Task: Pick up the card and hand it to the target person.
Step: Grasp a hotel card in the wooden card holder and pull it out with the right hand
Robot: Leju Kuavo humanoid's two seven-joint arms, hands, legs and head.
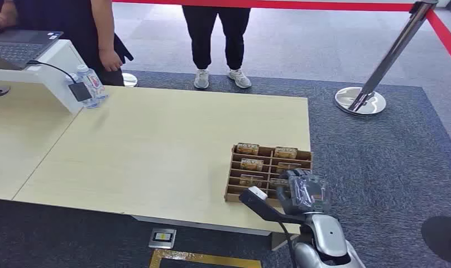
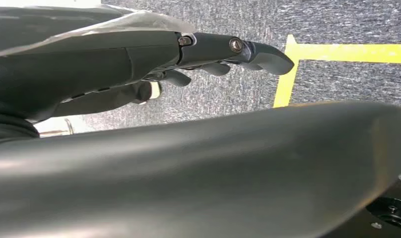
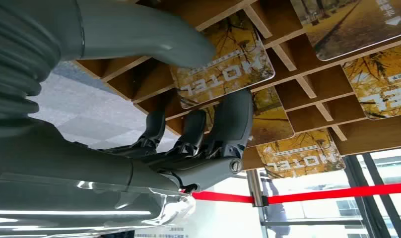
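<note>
Brown slats divide the rack (image 1: 270, 173) into small slots, and each card stands on edge in one, leaning back so its yellow printed face shows; I judge that is so fingers can catch a top edge without sliding the card off a flat surface. The rack sits at the near right corner of the table (image 1: 156, 145), close to the robot's right side. The right hand (image 1: 304, 192) is at the rack's near right slots. In the right wrist view its thumb (image 3: 154, 44) lies across the face of one card (image 3: 223, 59) while the dark fingers (image 3: 233, 124) curl up behind that card's lower edge, so the card stands between thumb and fingers. Whether they are pressing it tight or only bracketing it, I cannot tell; the card sits in its slot, not lifted. The left hand (image 2: 228, 52) hangs by the robot's side over the carpet, fingers loosely extended and apart, holding nothing.

The table is pale wood, joined at the left to a raised white counter (image 1: 50, 67) with a laptop (image 1: 19, 47) and two water bottles (image 1: 92, 84) beside it. A person (image 1: 217, 33) stands beyond the far edge, and another at the counter. The floor is grey carpet, with a red barrier belt (image 1: 268, 4) and a chrome post (image 1: 379, 72) behind.
</note>
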